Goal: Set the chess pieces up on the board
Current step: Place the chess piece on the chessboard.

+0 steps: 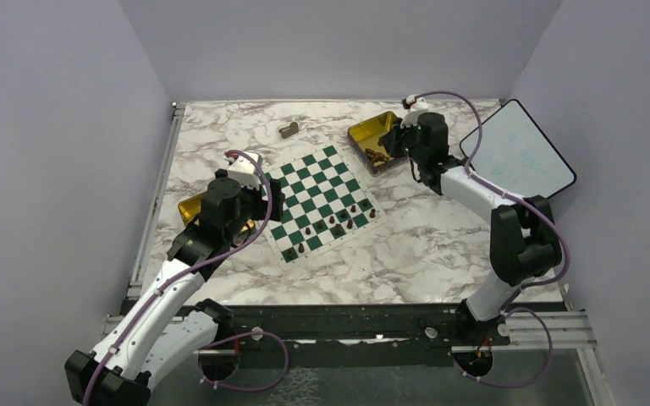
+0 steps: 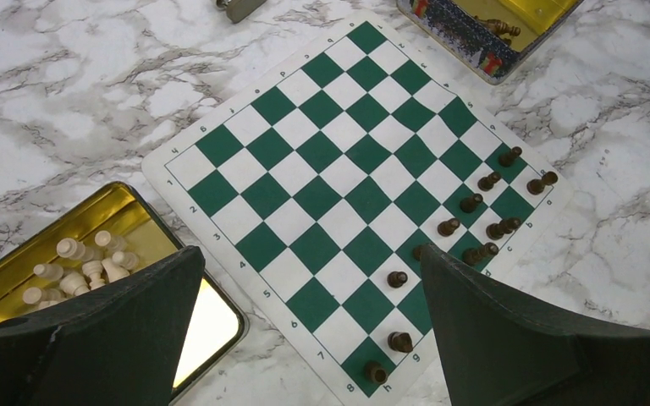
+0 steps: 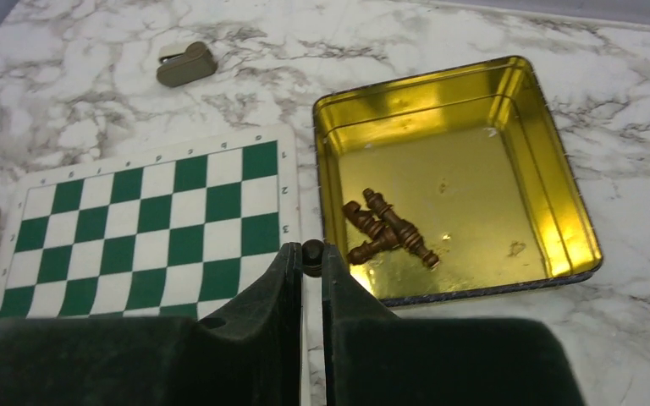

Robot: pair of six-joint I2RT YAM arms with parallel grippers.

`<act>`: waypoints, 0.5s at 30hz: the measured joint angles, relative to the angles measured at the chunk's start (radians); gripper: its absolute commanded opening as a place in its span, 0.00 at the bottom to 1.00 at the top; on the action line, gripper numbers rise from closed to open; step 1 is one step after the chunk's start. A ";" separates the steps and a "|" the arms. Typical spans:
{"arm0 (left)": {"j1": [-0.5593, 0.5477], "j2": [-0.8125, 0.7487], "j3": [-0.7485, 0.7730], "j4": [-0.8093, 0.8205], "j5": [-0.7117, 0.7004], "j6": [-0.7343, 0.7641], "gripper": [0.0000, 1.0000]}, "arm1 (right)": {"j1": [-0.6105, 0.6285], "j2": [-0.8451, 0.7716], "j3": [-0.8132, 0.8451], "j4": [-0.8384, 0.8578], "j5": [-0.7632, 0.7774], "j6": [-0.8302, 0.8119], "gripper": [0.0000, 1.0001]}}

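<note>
The right gripper (image 3: 311, 264) was closed almost flat, its two black fingers pinching a small dark brown chess piece (image 3: 311, 250). Only the rounded top of the piece showed between the tips. In the wrist view the tips sat over the narrow strip of table between the edge of the board (image 3: 148, 224) and a gold tin (image 3: 440, 80). How high they hung could not be told.

The left gripper (image 2: 311, 254) stood at full spread and held nothing. Its broad, matte black fingers (image 2: 127, 330) framed the near side of the board, with nothing touching them.

The board was a flat square mat chequered in dark green and white, with a thin white border printed with small letters and numbers. It lay askew on the marble-patterned table (image 3: 93, 110), white with grey veins. About a dozen chess pieces (image 2: 470, 203), turned and glossy brown, stood in two ragged lines along one edge of it.

The gold tin was shallow and square with rounded corners and a mirror-bright inside. A few brown pieces (image 3: 389, 230) lay tumbled together in it. A second tin (image 2: 93, 211) just beside the board's other side held pale, cream-coloured pieces (image 2: 80, 269). A grey-tan block (image 3: 186, 64) with rounded ends lay apart on the marble.
</note>
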 measured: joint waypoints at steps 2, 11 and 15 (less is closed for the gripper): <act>0.000 0.003 0.000 0.000 0.000 0.000 0.99 | 0.029 -0.040 -0.046 0.005 -0.013 0.007 0.04; 0.000 -0.031 0.007 -0.023 0.006 -0.040 0.99 | 0.242 -0.119 -0.131 0.033 -0.040 0.018 0.04; 0.000 -0.074 0.051 -0.064 0.021 -0.074 0.99 | 0.337 -0.119 -0.137 0.066 -0.052 0.014 0.04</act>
